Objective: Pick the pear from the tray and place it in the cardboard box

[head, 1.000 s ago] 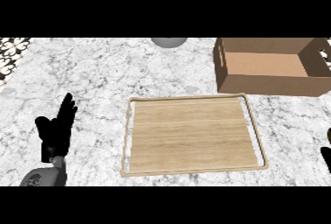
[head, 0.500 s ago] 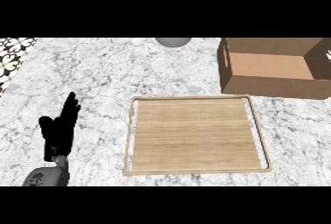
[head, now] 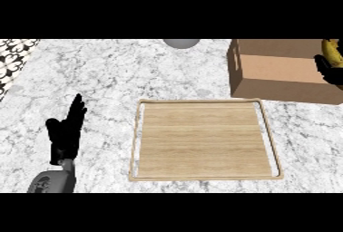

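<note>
- You are at the placing step: the tray (head: 204, 140) shows bare wood with no fruit on it, and the right hand (head: 330, 68) sits at the view's right edge, over the far right side of the cardboard box (head: 285, 70).
- The pear (head: 330, 46) seems to be the yellowish shape above those curled black fingers; it is cut off at the edge, so take that as likely, not certain.
- Next you need the hand brought in over the box's open middle, then opened.
- The left hand (head: 66, 131) rests open, fingers straight, left of the tray, holding nothing.
- A grey round object (head: 181, 43) sits at the far edge, well clear of your path.
</note>
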Tool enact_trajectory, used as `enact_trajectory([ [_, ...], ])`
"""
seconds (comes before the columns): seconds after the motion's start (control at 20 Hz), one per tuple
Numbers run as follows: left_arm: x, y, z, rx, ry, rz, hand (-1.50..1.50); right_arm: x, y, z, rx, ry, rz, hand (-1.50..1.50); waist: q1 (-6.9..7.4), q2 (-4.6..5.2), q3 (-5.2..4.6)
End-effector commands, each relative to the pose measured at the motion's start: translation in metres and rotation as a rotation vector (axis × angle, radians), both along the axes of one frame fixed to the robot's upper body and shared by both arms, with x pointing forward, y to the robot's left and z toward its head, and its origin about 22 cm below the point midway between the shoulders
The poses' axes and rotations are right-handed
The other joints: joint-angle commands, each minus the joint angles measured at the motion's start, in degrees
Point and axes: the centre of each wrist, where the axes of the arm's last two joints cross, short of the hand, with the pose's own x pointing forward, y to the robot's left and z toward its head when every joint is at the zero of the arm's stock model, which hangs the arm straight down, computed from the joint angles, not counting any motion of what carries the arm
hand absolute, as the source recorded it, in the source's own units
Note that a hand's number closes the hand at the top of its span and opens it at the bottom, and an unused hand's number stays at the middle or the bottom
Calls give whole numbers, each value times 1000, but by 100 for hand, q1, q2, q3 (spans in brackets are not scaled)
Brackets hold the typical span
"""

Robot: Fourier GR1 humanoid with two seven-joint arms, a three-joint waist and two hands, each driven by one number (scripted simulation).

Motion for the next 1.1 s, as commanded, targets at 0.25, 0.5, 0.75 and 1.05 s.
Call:
enact_trajectory([
  [0.25, -8, -18, -8, 16, -17, -13, 0, 61, -7, -54, -104, 3, -67, 150, 117, 39, 6],
  [0.5, 8, 0, 6, -8, -9, -28, 0, 77, -8, -85, 44, 186, -117, -150, 176, 75, 9],
  [0.75, 2, -9, 1, 7, -8, -28, 0, 87, -11, -82, 234, 177, -8, -150, 156, 68, 13],
  [1.05, 0, 8, 5, -8, -22, -37, 0, 84, -32, -75, 563, 126, 135, -150, 198, 76, 21],
])
